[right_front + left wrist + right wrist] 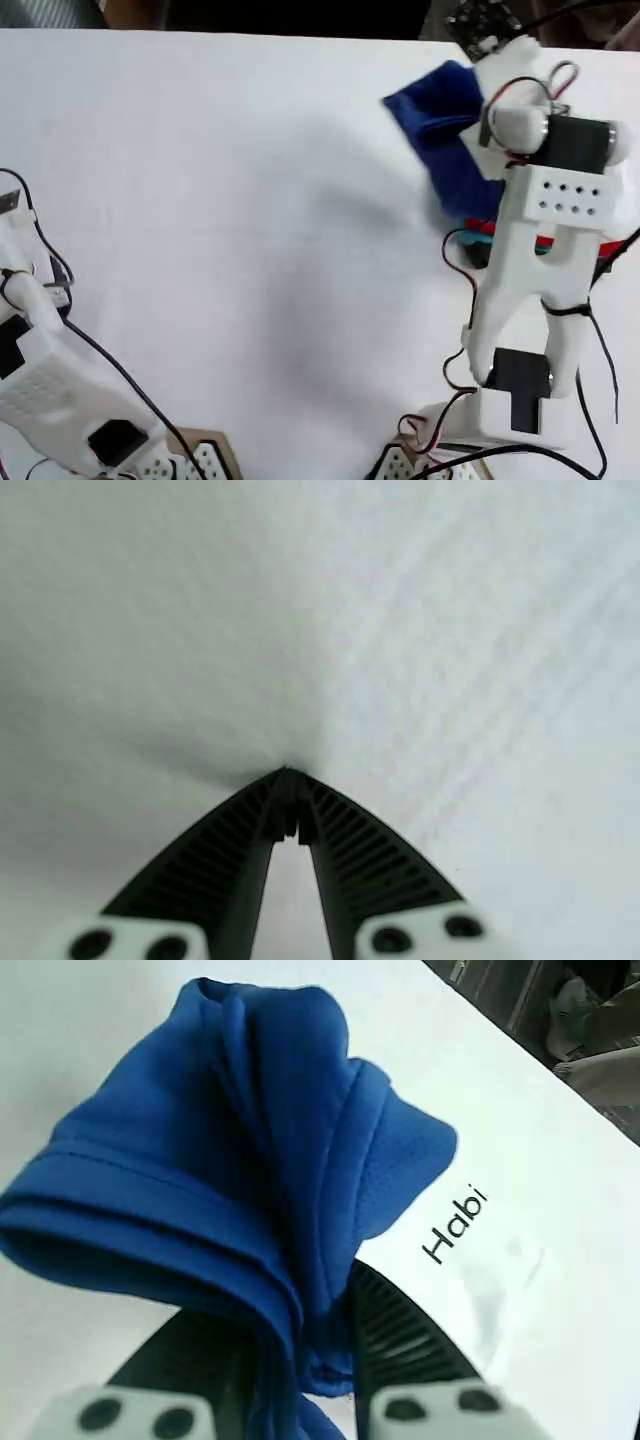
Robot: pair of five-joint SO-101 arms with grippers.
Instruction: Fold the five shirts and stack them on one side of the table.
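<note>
White plastic right arm (530, 270), black servo blocks (518, 385), dotted panel (560, 195) behind the hand, thin red and black cables (447, 255) alongside. Left arm (50, 390) likewise white, black-cabled. Black ribbed fingers (360, 850) on white screw-holed mounts (410, 932).

We note bright, diffuse light. The table (200, 150) glares near-white in the high view, with a soft, broad shadow across its middle. Grey shadow pools on it around the tips of the left gripper (288, 788). The blue shirt (250, 1160) carries dark shading in its folds. The room behind is dim.
</note>
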